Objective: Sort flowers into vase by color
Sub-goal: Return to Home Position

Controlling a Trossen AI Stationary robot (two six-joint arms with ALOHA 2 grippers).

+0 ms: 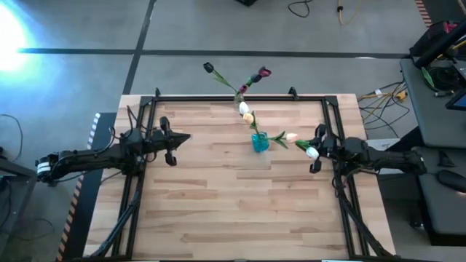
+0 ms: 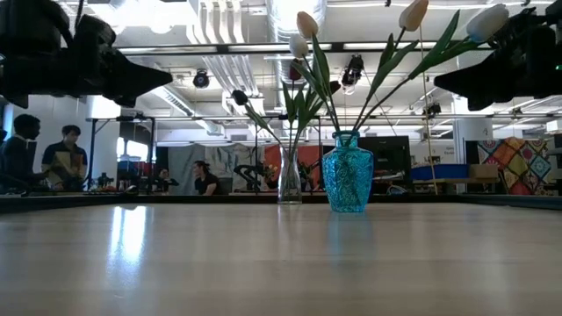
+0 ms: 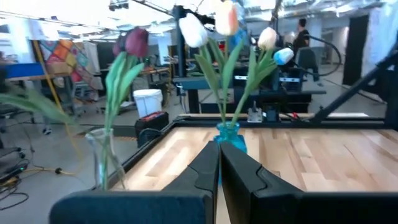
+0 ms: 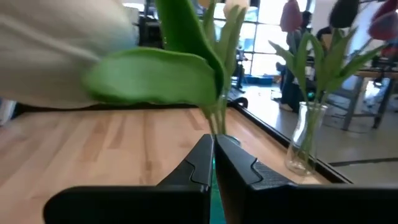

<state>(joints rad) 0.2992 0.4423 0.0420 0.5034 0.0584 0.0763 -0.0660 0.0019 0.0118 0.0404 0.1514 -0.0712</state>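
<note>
Blue vase: standing upright on the counter, toward its far middle. It is serving as the container for the light colours.
Pale flowers: four tulips, white and peach, are sitting with their stems in the blue vase and fanning outward. One white head is leaning out to the right of the blue vase, just beside the right jaws.
Glass vase: standing just behind the blue vase and apart from it. It is keeping the dark flowers separate, and their heads are hanging out beyond the counter's far edge.
Left jaws: pressed together and gripping nothing. They are hovering well to the left of the blue vase and pointing toward it.
Right jaws: pressed together and gripping nothing. They are hovering near the blue vase on its right, with a leaf and a white head crowding that wrist view.
Task state: no flower is lying loose on the counter. Sorting is judged complete, and both arms are free to go to the home position.
</note>
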